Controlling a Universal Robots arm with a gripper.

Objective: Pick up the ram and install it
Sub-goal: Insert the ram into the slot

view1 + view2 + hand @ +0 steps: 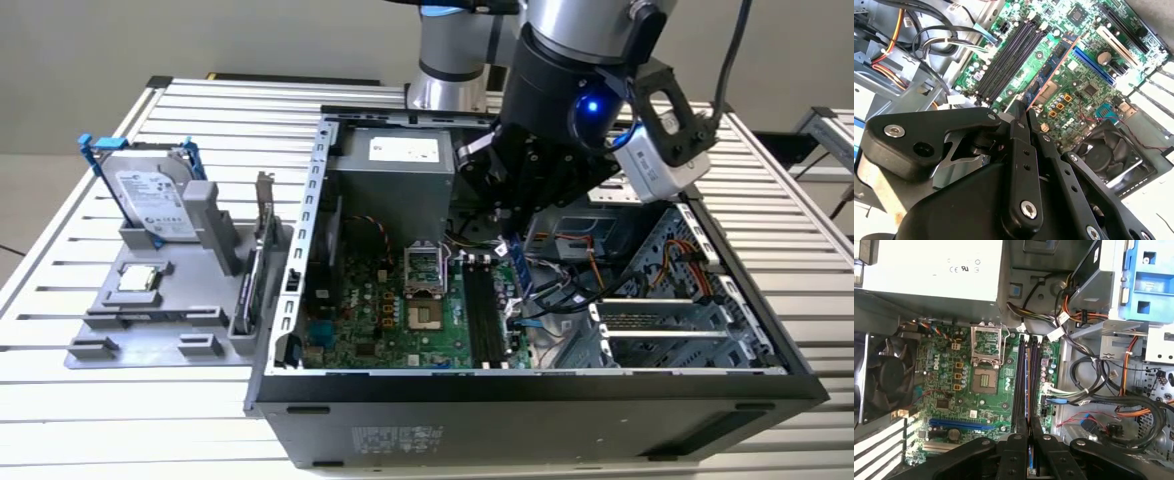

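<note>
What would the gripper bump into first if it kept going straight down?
Probably the black memory slots on the motherboard. The gripper holds the ram edge-down just above them, so the ram should touch first, though depth is unclear.

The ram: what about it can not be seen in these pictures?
- Chip side: the ram is edge-on in the second wrist view.
- Most of its length: the gripper covers it in the first wrist view.

Contact with the memory slots can be judged, though: there is none.
</note>
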